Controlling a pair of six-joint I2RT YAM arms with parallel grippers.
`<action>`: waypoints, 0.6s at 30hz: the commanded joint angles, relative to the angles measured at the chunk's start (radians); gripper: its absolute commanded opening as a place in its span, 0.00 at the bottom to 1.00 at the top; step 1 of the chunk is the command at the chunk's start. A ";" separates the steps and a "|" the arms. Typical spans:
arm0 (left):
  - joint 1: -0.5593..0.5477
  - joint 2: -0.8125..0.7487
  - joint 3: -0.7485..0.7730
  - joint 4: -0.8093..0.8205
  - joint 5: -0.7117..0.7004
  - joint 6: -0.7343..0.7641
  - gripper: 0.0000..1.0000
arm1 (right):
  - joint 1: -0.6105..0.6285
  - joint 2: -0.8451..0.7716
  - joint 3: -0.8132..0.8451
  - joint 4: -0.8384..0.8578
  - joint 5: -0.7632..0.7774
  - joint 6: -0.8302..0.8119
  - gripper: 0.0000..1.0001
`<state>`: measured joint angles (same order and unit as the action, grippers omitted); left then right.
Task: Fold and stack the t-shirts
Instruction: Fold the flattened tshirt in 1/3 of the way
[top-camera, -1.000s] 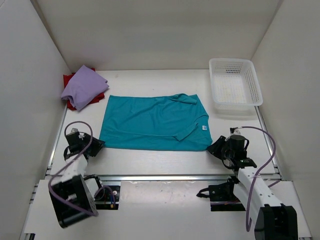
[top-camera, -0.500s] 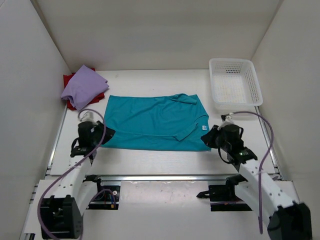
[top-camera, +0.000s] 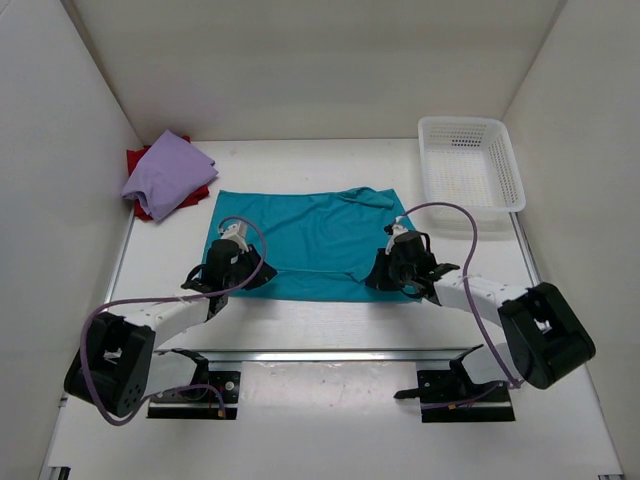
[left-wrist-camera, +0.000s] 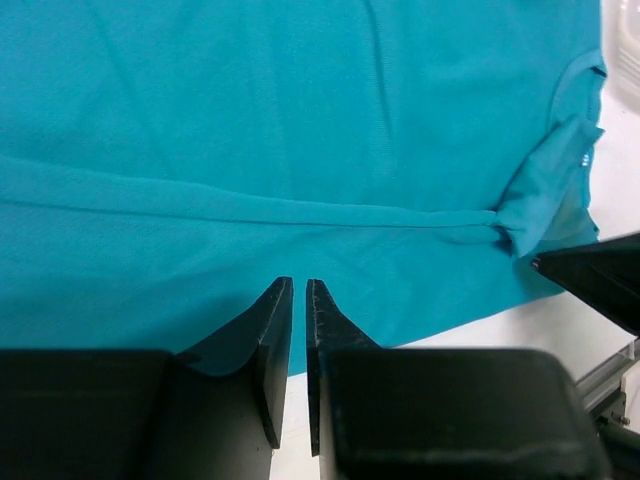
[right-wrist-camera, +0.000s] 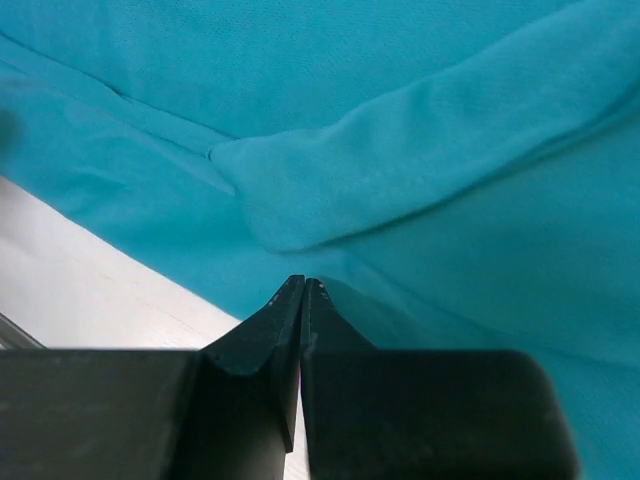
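The teal t-shirt (top-camera: 310, 235) lies spread flat mid-table, with one sleeve (right-wrist-camera: 400, 150) folded in over its body. My left gripper (top-camera: 250, 275) hangs low over the shirt's near-left hem. In the left wrist view this gripper (left-wrist-camera: 297, 282) has its jaws a thin slit apart, with nothing between them. My right gripper (top-camera: 378, 278) is at the near-right hem. The right wrist view shows this gripper (right-wrist-camera: 303, 280) shut, tips down on the cloth, and no cloth is seen pinched. The lavender t-shirt (top-camera: 168, 175) sits folded on the red t-shirt (top-camera: 135, 160) at the back left.
A white mesh basket (top-camera: 470, 165) stands at the back right. White walls close in the table on the left, back and right. A strip of bare white table (top-camera: 320, 325) runs between the shirt's near hem and the arm bases.
Both arms swung inward from outside the shirt's near corners to positions over its near hem. The left jaws widened, then narrowed. The right jaws closed. The shirt has not moved.
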<state>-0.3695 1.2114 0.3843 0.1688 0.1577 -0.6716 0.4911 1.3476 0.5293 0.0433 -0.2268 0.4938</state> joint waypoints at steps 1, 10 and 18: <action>-0.005 0.010 -0.008 0.083 0.014 0.016 0.23 | 0.004 0.053 0.055 0.075 -0.009 -0.014 0.00; 0.030 0.011 -0.074 0.124 0.057 -0.002 0.26 | -0.054 0.226 0.179 0.148 -0.031 -0.032 0.00; 0.043 -0.009 -0.016 0.016 0.043 0.023 0.28 | -0.071 0.429 0.497 0.102 -0.097 -0.024 0.00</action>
<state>-0.3347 1.2339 0.3214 0.2306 0.1978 -0.6697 0.4240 1.7706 0.9756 0.1173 -0.2924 0.4808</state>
